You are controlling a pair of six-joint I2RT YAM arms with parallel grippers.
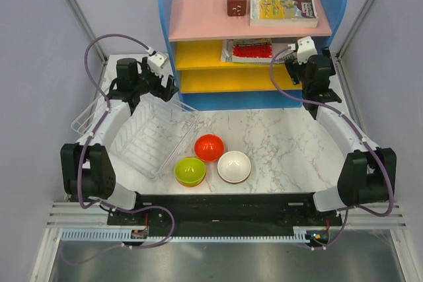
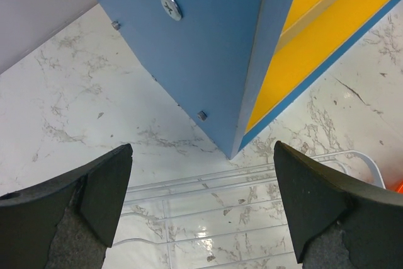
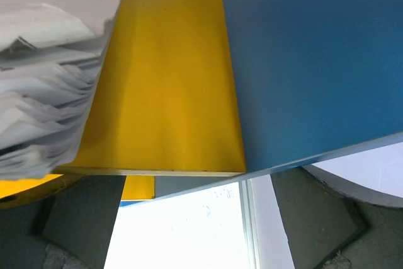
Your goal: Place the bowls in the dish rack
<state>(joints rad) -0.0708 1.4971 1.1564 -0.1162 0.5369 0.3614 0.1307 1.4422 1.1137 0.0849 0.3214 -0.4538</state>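
marbled surface (image 1: 284,143) up front carries the red bowl (image 1: 209,147), lime green bowl (image 1: 190,171) and white bowl (image 1: 234,166) just beside the dish rack (image 1: 142,144), light, stiff, glossy and probably slippery, best pinched over a rim; left gripper (image 2: 201,155) spread wide, right gripper (image 3: 198,218) seemingly spread, both empty.

1. We see a white marble-patterned table (image 1: 284,143), veined in grey.
2. The dish rack (image 1: 149,138) lies on its left part, set at a slant, with one corner past the table's left edge.
3. Three bowls sit just right of the rack, near the front: a red bowl (image 1: 209,147), a lime green bowl (image 1: 190,170) and a white bowl (image 1: 234,166), close together.
4. The green one rests inside an orange bowl (image 1: 190,183), of which we see only a rim.
5. A blue shelf unit (image 1: 225,100) stands at the back edge.
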